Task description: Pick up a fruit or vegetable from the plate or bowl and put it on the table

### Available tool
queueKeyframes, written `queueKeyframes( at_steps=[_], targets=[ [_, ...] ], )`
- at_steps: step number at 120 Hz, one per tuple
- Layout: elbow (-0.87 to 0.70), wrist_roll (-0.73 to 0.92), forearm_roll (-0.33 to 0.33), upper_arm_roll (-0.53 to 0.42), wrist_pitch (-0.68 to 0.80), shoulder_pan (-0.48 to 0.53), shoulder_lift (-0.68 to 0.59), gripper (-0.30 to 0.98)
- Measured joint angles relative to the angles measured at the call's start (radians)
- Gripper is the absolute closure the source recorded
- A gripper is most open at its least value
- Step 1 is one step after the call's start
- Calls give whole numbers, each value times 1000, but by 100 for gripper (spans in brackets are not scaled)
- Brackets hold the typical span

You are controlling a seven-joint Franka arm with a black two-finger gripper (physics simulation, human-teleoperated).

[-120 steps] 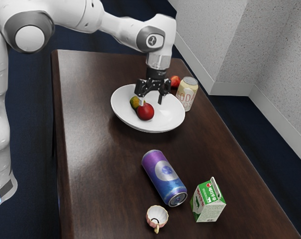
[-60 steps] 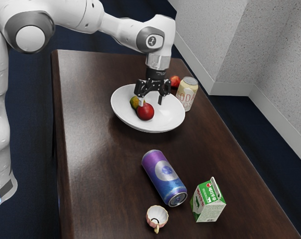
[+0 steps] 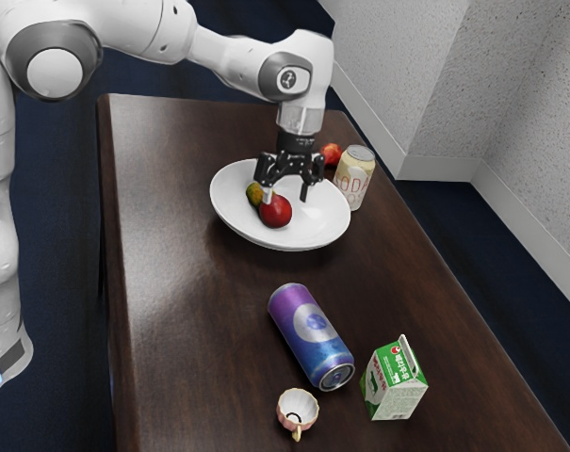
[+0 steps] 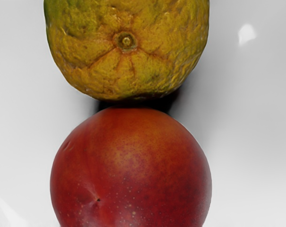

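Note:
Over the white plate [image 3: 317,226] hangs my gripper [image 3: 286,198], its two fingers apart with nothing held between them. The red fruit [image 3: 275,212] lies on the plate, beside and slightly below the finger on the exterior view's left. Next to it is a yellow-green fruit [image 3: 254,194], partly hidden by that finger and the red fruit. In the wrist view the yellow-green fruit [image 4: 128,52] and the red fruit [image 4: 131,170] lie close together on the white plate [image 4: 251,118].
On the dark table [image 3: 190,311], a soda can [image 3: 355,176] and another red fruit [image 3: 331,154] stand just beyond the plate. Toward the exterior view's lower edge are a purple-blue can [image 3: 311,336] lying down, a green-white carton [image 3: 395,380] and a small cup [image 3: 297,411].
My gripper has sunk very slightly toward the plate. Its fingers remain apart, and the fruits, plate and cans have kept their places.

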Motion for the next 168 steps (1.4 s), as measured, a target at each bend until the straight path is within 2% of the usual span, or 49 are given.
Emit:
queueKeyframes(
  at_steps=[168],
  targets=[
    [-72, 10, -40, 20, 13, 14, -7, 0]
  ],
)
